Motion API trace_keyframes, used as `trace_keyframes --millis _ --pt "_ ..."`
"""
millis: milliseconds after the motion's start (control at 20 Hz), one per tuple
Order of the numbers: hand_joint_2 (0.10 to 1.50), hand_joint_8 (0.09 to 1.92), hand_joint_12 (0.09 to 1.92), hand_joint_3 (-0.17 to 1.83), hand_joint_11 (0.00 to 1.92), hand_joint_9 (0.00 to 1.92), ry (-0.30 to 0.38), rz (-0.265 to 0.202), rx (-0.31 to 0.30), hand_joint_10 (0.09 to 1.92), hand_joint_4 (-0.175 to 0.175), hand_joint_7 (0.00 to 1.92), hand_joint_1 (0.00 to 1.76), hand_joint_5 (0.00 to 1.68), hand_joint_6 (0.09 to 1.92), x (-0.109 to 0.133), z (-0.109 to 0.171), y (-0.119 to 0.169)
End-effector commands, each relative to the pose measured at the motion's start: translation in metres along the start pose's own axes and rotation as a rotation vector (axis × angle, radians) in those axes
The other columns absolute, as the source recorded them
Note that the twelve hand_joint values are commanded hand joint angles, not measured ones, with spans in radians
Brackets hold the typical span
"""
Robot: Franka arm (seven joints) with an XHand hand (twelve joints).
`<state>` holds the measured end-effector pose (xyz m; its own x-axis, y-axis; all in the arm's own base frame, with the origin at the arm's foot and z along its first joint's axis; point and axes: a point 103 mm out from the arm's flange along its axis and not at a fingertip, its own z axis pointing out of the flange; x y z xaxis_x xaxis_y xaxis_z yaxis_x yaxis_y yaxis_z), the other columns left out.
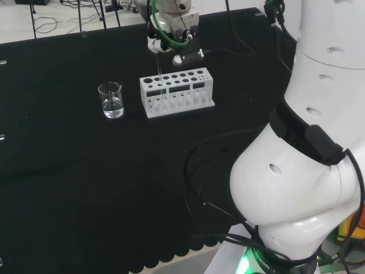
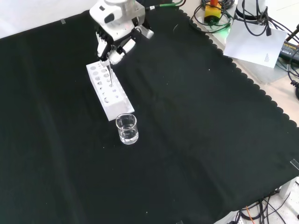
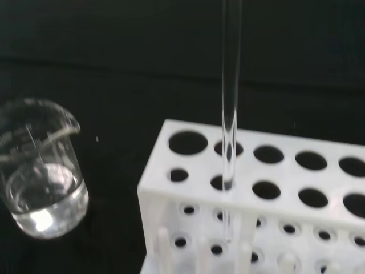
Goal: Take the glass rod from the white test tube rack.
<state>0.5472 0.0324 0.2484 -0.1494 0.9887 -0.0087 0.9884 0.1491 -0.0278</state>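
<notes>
The hand [image 2: 112,44] hangs just over one end of the rack [image 2: 108,91], the end that is lower in the front view. Its fingers [image 2: 113,56] are curled down and pinch the top of the rod [image 2: 110,74]. The rod is thin, clear and stands almost straight up. Its low end is still down inside the rack, in a hole in the second row near the end, as the wrist view shows [image 3: 230,142]. In the head view the rod [image 1: 161,77] goes down from the hand [image 1: 174,40] into a hole near the left end of the rack [image 1: 177,91]. The rack is white, long and has two rows of round holes on top. It stands on the black tabletop [image 2: 196,130]. A small clear cup [image 2: 126,129] stands just beside the same end of the rack, lower in the front view. It has some clear water in the bottom. In the head view the cup [image 1: 111,100] is to the left of the rack. In the wrist view the cup [image 3: 40,171] is near the rack's corner [image 3: 165,188] but does not touch it.
</notes>
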Motion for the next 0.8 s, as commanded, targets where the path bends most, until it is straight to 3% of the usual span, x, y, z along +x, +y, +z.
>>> trace_keyframes --millis 50,400,800 --pt "1.19 1.22 0.82 -0.17 1.55 1.41 0.040 0.031 -0.128 1.15 -0.175 1.05 1.28 0.95 0.79 -0.001 -0.033 -0.006" --pt "1.17 1.22 0.79 -0.12 1.56 1.44 0.016 0.057 -0.126 1.10 -0.175 1.05 1.28 0.95 0.79 0.016 -0.082 -0.013" --pt "1.16 1.23 0.78 -0.10 1.57 1.45 0.009 0.040 -0.140 1.09 -0.175 1.04 1.28 0.94 0.79 0.028 -0.116 -0.029"
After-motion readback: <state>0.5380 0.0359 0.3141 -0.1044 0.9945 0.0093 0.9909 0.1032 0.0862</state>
